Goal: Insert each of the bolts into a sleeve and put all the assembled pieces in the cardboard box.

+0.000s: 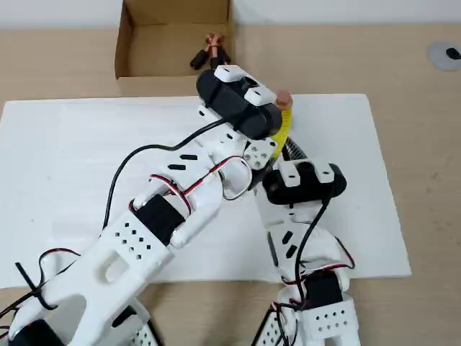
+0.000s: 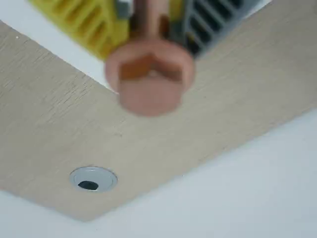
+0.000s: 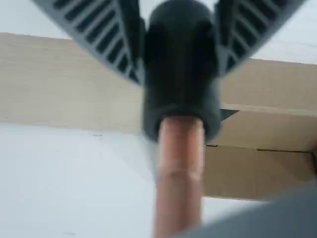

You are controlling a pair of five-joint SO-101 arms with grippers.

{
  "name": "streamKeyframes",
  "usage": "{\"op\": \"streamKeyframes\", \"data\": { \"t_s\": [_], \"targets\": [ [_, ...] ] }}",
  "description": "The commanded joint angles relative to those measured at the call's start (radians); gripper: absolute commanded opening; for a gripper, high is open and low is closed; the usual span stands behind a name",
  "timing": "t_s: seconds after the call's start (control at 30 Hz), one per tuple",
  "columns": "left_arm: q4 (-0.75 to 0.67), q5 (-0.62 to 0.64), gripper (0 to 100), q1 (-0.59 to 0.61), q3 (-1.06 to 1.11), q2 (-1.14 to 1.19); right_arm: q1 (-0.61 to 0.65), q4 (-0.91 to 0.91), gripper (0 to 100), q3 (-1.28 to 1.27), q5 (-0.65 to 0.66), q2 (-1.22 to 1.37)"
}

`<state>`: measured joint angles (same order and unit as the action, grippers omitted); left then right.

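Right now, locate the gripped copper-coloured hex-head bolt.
The copper-coloured bolt sits in the left gripper, shaft inside the black sleeve in the right gripper; in the high view, over the white mat's far edge, right of the cardboard box.

The high view looks down on the wooden table, with the cardboard box at 12 o'clock. The left wrist view, close behind a copper bolt, faces the cable grommet seen at 2 o'clock from above. The right wrist view, tight on a black sleeve, faces the cardboard box.
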<state>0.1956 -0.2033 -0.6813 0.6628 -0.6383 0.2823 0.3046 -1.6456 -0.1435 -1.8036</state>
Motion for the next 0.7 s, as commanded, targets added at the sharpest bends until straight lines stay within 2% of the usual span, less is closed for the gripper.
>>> {"op": "streamKeyframes", "data": {
  "t_s": [0.0, 0.23, 0.43, 0.67],
  "targets": [
    [-0.002, -0.011, 1, 0.031, -0.026, -0.016, 0.015, -0.005, 0.9, 0.059, 0.011, -0.114],
    [-0.002, -0.009, 2, 0.031, -0.026, -0.016, 0.015, -0.003, 0.9, 0.056, 0.011, -0.114],
    [0.0, -0.006, 14, 0.031, 0.023, -0.016, 0.015, -0.003, 0.9, 0.056, 0.011, -0.114],
    [0.0, -0.006, 15, 0.031, 0.028, -0.016, 0.015, -0.003, 0.9, 0.056, 0.012, -0.114]
  ]
}}
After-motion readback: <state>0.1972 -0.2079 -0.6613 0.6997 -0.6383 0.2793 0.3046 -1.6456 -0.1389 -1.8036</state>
